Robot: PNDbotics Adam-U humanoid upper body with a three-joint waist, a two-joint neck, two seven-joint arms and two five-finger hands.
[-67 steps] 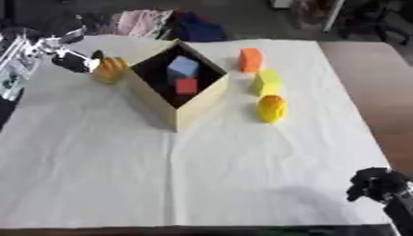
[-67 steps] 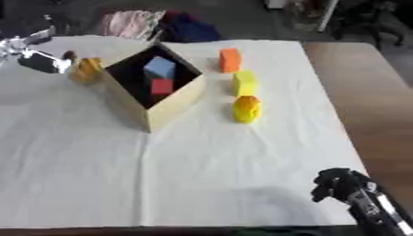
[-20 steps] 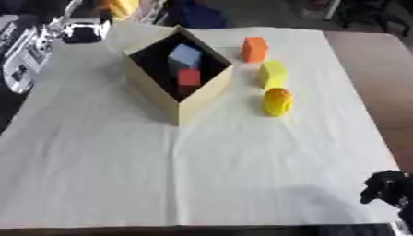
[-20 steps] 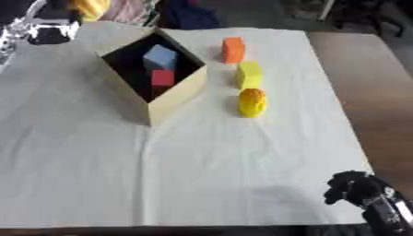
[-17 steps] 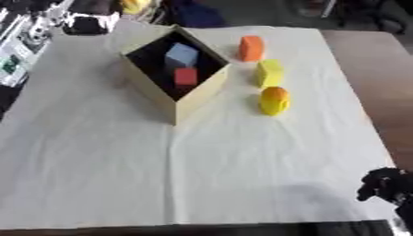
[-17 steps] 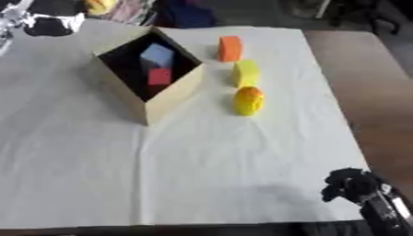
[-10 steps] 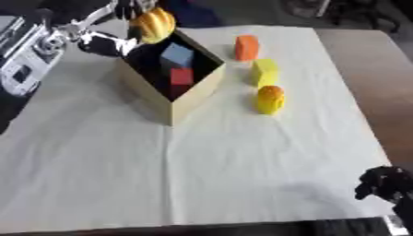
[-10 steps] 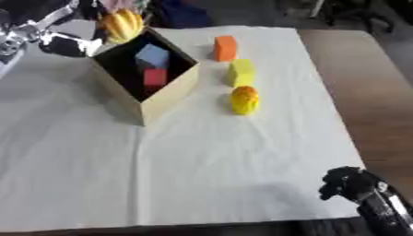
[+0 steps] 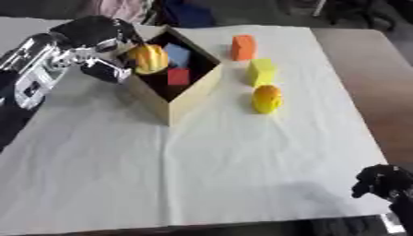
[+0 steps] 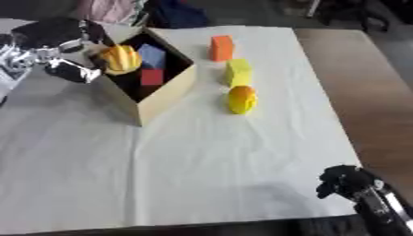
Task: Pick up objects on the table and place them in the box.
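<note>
Left eye view shows my left hand [image 9: 97,46] with fingers curled round a yellow-orange object [image 9: 150,59], held over the box [image 9: 184,99] at its left rim; blue [image 9: 177,54] and red [image 9: 178,76] blocks lie inside. On the worktop [image 9: 202,156], right of the box, orange [image 9: 243,47] and yellow [image 9: 261,72] blocks and a yellow lump [image 9: 266,98] sit in a row. My right hand [image 9: 380,182] hovers at the lower right, fingers curled on nothing.

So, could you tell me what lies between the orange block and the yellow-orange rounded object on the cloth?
A yellow block sits between the orange block and the rounded object, clear in the left eye view.
</note>
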